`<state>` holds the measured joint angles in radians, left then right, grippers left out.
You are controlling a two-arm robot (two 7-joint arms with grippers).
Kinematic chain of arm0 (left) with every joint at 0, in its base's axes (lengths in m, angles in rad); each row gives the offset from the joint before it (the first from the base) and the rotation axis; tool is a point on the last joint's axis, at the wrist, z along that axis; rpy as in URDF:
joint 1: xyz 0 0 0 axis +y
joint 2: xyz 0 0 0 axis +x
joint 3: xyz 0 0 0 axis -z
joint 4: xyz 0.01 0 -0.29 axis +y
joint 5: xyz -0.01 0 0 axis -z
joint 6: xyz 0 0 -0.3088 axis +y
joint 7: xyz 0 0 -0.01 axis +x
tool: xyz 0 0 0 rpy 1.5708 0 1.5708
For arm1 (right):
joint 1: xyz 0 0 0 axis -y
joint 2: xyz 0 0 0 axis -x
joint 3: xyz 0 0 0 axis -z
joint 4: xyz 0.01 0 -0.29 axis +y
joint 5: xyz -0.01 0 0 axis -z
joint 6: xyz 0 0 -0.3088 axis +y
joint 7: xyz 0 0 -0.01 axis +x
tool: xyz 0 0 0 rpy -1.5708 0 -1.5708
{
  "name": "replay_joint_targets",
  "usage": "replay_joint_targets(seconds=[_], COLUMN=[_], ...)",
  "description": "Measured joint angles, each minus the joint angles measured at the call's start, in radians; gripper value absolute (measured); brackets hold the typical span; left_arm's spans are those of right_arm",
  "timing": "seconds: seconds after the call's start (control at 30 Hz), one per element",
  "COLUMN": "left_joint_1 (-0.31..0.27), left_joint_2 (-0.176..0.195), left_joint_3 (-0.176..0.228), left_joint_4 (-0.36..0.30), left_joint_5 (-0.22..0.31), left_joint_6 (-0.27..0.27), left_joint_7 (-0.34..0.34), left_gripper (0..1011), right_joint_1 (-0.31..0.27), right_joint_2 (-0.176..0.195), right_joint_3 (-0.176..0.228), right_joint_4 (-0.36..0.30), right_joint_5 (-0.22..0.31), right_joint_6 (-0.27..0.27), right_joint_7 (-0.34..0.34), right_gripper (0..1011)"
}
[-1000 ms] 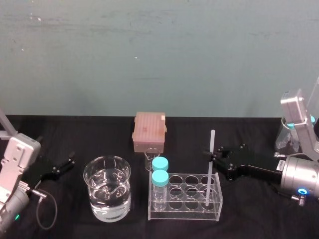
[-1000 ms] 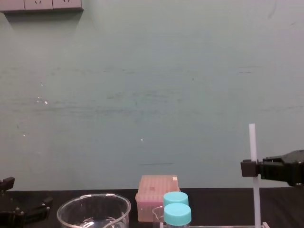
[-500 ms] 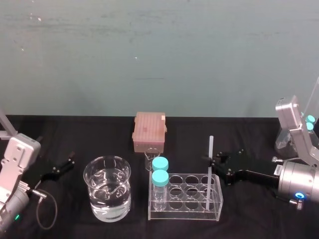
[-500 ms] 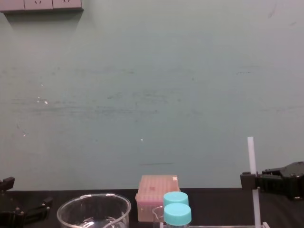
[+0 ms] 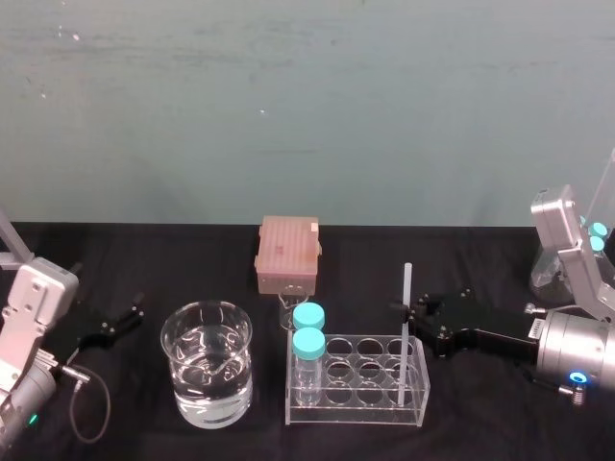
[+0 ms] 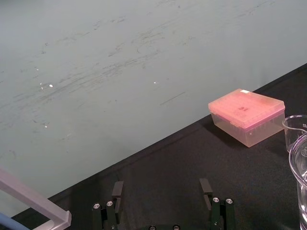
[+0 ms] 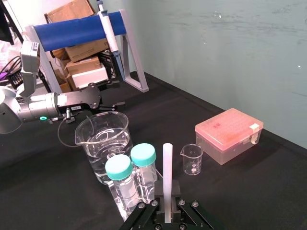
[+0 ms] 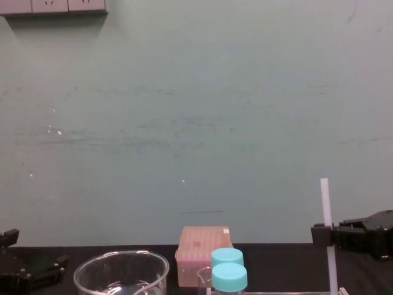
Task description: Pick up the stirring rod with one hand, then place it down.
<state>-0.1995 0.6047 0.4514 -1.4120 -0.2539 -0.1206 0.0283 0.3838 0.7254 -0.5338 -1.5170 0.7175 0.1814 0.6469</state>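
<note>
- The stirring rod point(image 5: 405, 286) looks light and stiff, but probably smooth and brittle. A loose pinch could let it slide, and a sideways push against the rack could snap it, so it likely needs a firm but gentle hold.
- The sensible place to hold it is the bare shaft above the clear rack point(image 5: 356, 411). The right gripper point(image 5: 407, 309) has it there, with its jaws pinching the rod's upper part from both sides.
- The rod is thin, straight and milky white, and it rises far above the two blue-capped vials point(image 5: 308, 342).
- It stands nearly upright at the rack's right end with its lower end down inside a cell. Whether it touches the rack's floor cannot be told.
- The left gripper point(image 5: 127, 317) sits parked at the far left, beside the water beaker point(image 5: 213, 389), with its jaws spread and holding nothing.
</note>
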Motion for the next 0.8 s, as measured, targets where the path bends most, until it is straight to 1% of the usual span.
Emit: replay_joint_targets(seconds=[0.07,0.17,0.23,0.33,0.37,0.4,0.47,0.5,0.53,0.7,0.73,0.8], left_joint_1=[0.0,0.0,0.0,0.0,0.0,0.0,0.0,0.0,0.0,0.0,0.0,0.0], left_joint_2=[0.0,0.0,0.0,0.0,0.0,0.0,0.0,0.0,0.0,0.0,0.0,0.0], left_joint_3=[0.0,0.0,0.0,0.0,0.0,0.0,0.0,0.0,0.0,0.0,0.0,0.0], left_joint_4=[0.0,0.0,0.0,0.0,0.0,0.0,0.0,0.0,0.0,0.0,0.0,0.0], left_joint_5=[0.0,0.0,0.0,0.0,0.0,0.0,0.0,0.0,0.0,0.0,0.0,0.0], left_joint_6=[0.0,0.0,0.0,0.0,0.0,0.0,0.0,0.0,0.0,0.0,0.0,0.0], left_joint_7=[0.0,0.0,0.0,0.0,0.0,0.0,0.0,0.0,0.0,0.0,0.0,0.0], left_gripper=[1005,1005,1005,1005,1005,1005,1005,1005,1005,1005,1005,1005], right_joint_1=[0.0,0.0,0.0,0.0,0.0,0.0,0.0,0.0,0.0,0.0,0.0,0.0], right_joint_2=[0.0,0.0,0.0,0.001,0.001,0.001,0.001,0.001,0.001,0.001,0.001,0.001], right_joint_3=[0.0,0.0,0.0,0.0,0.0,0.0,0.0,0.0,0.0,0.0,0.0,0.0], right_joint_4=[0.0,0.0,-0.001,-0.001,-0.001,-0.001,-0.001,-0.001,-0.001,-0.001,-0.001,-0.001], right_joint_5=[0.0,0.0,0.0,0.0,0.001,0.001,0.001,0.001,0.001,0.001,0.001,0.001], right_joint_6=[0.0,0.0,0.0,0.0,0.0,0.0,-0.001,-0.001,-0.001,-0.001,-0.001,-0.001], right_joint_7=[0.0,0.0,0.0,0.0,0.0,0.0,-0.001,-0.001,-0.001,-0.001,-0.001,-0.001], right_gripper=[110,188,269,329,385,408,489,501,552,695,751,808])
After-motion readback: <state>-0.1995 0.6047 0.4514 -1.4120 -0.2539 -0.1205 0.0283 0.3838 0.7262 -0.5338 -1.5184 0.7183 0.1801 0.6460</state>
